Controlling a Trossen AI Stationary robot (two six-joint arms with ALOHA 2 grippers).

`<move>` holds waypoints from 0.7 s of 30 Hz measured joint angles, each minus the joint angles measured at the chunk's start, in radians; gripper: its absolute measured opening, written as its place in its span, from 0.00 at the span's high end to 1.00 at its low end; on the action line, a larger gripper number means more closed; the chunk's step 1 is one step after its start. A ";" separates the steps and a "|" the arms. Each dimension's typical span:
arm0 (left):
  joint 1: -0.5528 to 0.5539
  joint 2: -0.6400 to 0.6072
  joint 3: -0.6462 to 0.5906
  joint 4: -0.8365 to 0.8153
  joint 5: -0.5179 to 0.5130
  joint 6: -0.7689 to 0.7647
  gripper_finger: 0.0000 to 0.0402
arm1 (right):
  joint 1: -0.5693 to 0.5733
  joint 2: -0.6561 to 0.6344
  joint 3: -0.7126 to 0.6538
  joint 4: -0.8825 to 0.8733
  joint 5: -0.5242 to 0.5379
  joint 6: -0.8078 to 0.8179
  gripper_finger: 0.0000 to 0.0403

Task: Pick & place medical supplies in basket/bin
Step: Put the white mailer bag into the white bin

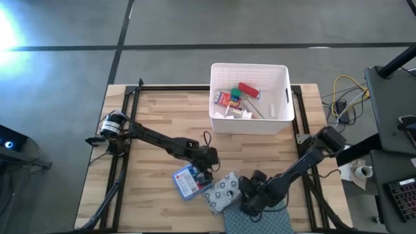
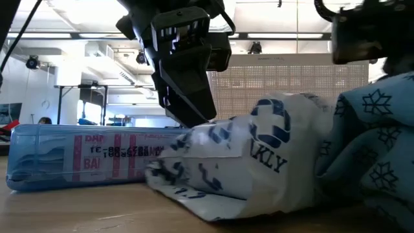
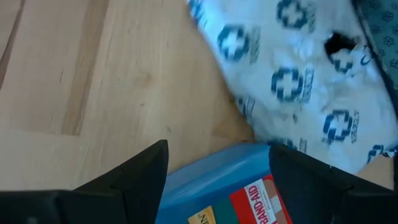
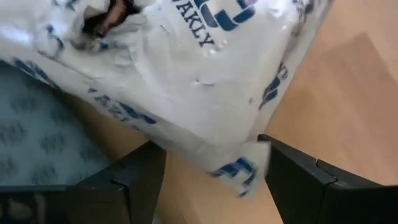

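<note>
Blue plastic forms the flat packet (image 1: 188,181), found at the lower centre of the high view on the wooden table (image 1: 162,117); red and white label panels and partial lettering are seen on its face. It is judged light, stiff and smooth, liable to slip, and best taken across its narrow edges. The left gripper (image 3: 217,163) is poised directly over it, jaws spread wide to either side of the packet's end, nothing yet clamped. Just beside the packet, a white patterned pouch (image 1: 224,190) printed with blue crosses is noted; it appears soft, crinkled and light, best pinched at a gathered fold. The right gripper (image 4: 211,163) is set at the pouch's edge, jaws part-open astride a corner; whether it is gripped cannot be told. A dotted cloth (image 1: 260,221) lies under that arm. The white bin (image 1: 281,78), upper centre, already holds several supplies.
</note>
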 joint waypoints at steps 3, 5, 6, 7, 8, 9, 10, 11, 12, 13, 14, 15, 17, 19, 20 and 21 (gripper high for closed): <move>0.000 0.000 0.000 0.013 0.000 0.000 0.36 | -0.027 0.000 0.015 0.016 0.016 -0.003 0.40; 0.000 0.000 -0.004 0.034 0.000 0.000 0.36 | -0.046 0.000 0.041 0.018 0.020 -0.021 0.40; 0.000 0.000 -0.005 0.032 0.000 0.000 0.36 | -0.056 0.000 0.056 0.020 0.020 -0.043 0.40; 0.000 0.000 -0.005 0.030 0.000 0.000 0.36 | -0.066 0.000 0.071 0.019 0.022 -0.067 0.40; 0.000 0.000 -0.005 0.031 0.000 0.000 0.36 | -0.077 0.000 0.087 0.018 0.023 -0.094 0.40; 0.000 0.000 -0.005 0.031 0.000 0.000 0.36 | -0.087 0.000 0.104 0.017 0.027 -0.123 0.40; 0.000 0.000 -0.005 0.031 0.000 0.000 0.36 | -0.098 0.000 0.121 0.018 0.037 -0.152 0.40; 0.000 0.000 -0.005 0.032 0.000 0.000 0.36 | -0.107 0.000 0.138 0.019 0.049 -0.179 0.40; 0.000 0.000 -0.005 0.033 0.000 0.000 0.36 | -0.117 0.000 0.155 0.019 0.057 -0.209 0.40; 0.000 0.000 -0.005 0.032 0.000 0.000 0.36 | -0.126 0.000 0.170 0.018 0.068 -0.237 0.40; 0.000 0.000 -0.005 0.032 0.000 0.000 0.36 | -0.135 0.000 0.185 0.018 0.075 -0.264 0.40; 0.000 0.000 -0.005 0.032 0.000 0.000 0.36 | -0.145 0.000 0.198 0.017 0.078 -0.288 0.40; 0.000 -0.001 -0.005 0.032 0.000 0.000 0.36 | -0.164 0.000 0.215 0.019 0.079 -0.319 0.40; 0.000 -0.002 -0.005 0.032 0.000 0.000 0.36 | -0.181 0.000 0.222 0.016 0.079 -0.338 0.40; 0.000 -0.002 -0.005 0.032 0.000 0.000 0.36 | -0.189 0.000 0.223 0.016 0.079 -0.342 0.40; 0.000 -0.003 -0.005 0.032 0.001 0.000 0.36 | -0.195 0.000 0.223 0.017 0.079 -0.344 0.40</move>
